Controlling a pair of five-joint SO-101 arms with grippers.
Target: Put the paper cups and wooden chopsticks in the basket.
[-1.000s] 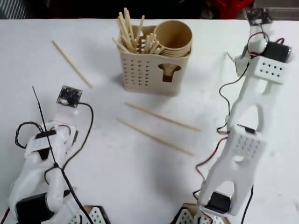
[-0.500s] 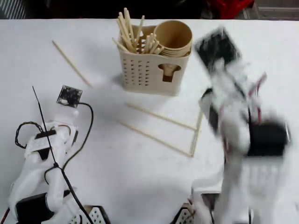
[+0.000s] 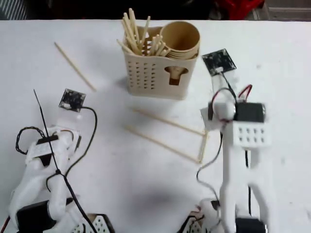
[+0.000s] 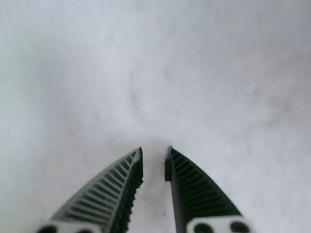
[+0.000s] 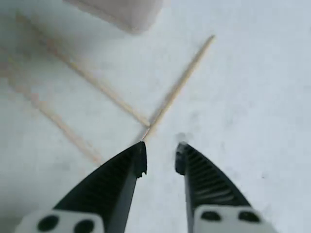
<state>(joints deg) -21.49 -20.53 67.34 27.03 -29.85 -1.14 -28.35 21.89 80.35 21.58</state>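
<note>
Right wrist view: a loose chopstick (image 5: 180,87) lies flat on the table (image 5: 252,97). Its end sits just at one fingertip of the right gripper (image 5: 160,158), whose jaws are slightly apart and empty. A second chopstick (image 3: 167,121) and a third chopstick (image 3: 160,143) lie mid-table. The basket (image 3: 160,73), already holding paper cups (image 3: 181,36), stands by the far edge. The left gripper (image 4: 154,158), narrowly parted, hangs over bare table. Picking up this stick seems in hand; next the jaws should straddle it, then close.

Basket (image 5: 121,12) cut off by the edge, two chopsticks (image 5: 85,73) blurred beside it
</note>
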